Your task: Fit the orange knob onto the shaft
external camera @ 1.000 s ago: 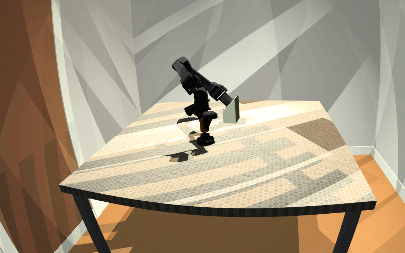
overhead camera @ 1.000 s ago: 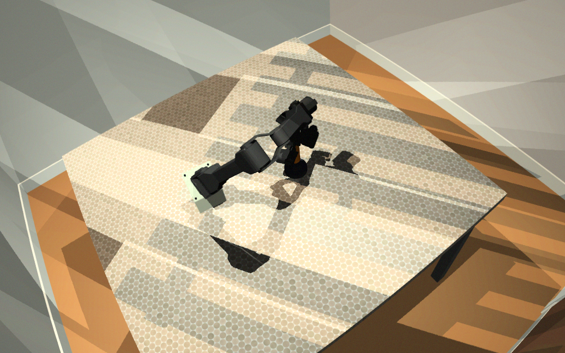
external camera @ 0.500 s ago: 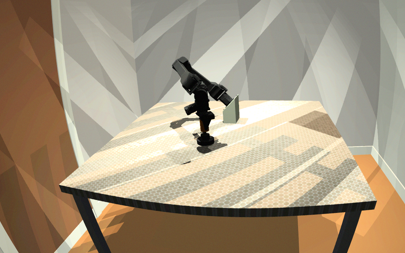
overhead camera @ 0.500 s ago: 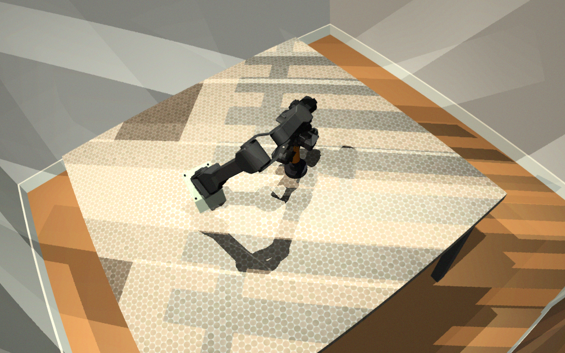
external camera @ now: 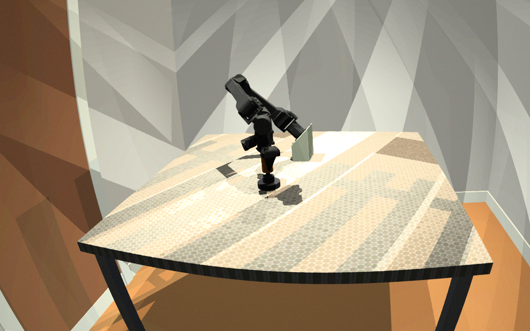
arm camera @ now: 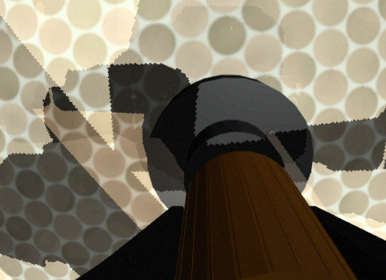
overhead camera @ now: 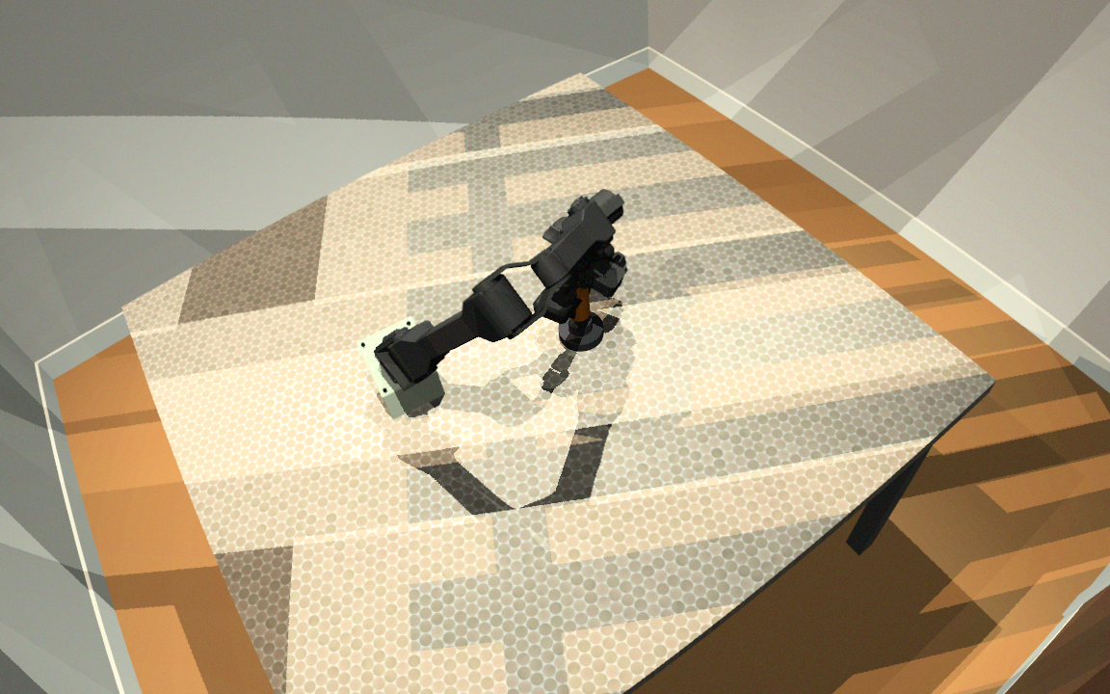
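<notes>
My gripper is shut on the orange knob, a ribbed cylinder held upright. The knob stands directly above the dark round pedestal, with its lower end over the pedestal's middle. In the wrist view the knob fills the lower middle and covers the shaft, so I cannot see the shaft or its flat side. In the exterior view a short dark stub shows between the knob's lower end and the pedestal.
The arm's base sits on a pale mount near the table's middle. The table has a dotted top with shifting patches of light and shadow. A pale skirting board rings the orange floor.
</notes>
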Motion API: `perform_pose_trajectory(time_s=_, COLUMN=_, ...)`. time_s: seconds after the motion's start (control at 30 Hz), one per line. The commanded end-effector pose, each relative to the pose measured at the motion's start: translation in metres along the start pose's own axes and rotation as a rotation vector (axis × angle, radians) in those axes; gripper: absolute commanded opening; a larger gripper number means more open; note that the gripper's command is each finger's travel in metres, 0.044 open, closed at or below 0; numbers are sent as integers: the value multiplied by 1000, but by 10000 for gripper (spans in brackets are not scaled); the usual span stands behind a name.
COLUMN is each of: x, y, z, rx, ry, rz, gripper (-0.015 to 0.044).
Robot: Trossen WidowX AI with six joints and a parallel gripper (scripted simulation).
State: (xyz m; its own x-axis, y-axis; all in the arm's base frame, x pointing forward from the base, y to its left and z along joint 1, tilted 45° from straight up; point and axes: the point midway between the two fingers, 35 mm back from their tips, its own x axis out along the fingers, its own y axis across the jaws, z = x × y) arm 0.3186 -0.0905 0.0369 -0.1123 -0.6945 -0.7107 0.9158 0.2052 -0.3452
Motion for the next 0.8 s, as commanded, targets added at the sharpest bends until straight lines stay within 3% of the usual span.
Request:
perform_pose_trajectory(time_s=0.0, x=-4, y=-1, z=-1, rx=1, ry=-2, rz=4, gripper=0)
perform_pose_trajectory(time_s=0.27, x=-4, y=-2, z=-3, rx=211, ry=-2, rz=4, gripper=0)
perform_pose_trajectory(time_s=0.77, x=-3, y=1, z=0, rx=211, ry=-2, rz=4, gripper=0)
